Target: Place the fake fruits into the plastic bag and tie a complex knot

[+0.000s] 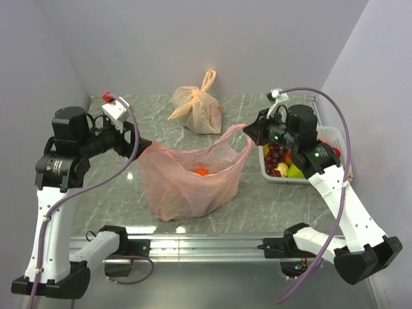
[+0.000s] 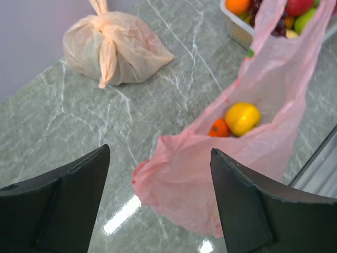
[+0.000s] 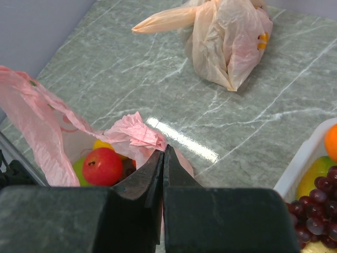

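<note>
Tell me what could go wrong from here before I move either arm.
1. The right fingers pinch only a small crumple of the plastic bag at their tips; a pull could slip or tear the thin film.
2. The left fingers are open with nothing between them, so that side of the mouth is unsupported and may sag over the fruits inside.
3. More fruit sits in the white basket beside the right arm; a swing might knock it.

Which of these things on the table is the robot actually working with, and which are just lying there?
In the job: pink bag; yellow fruit and orange inside it; grapes and other fruits in the white basket.
Just lying about: pale orange tied bag.
</note>
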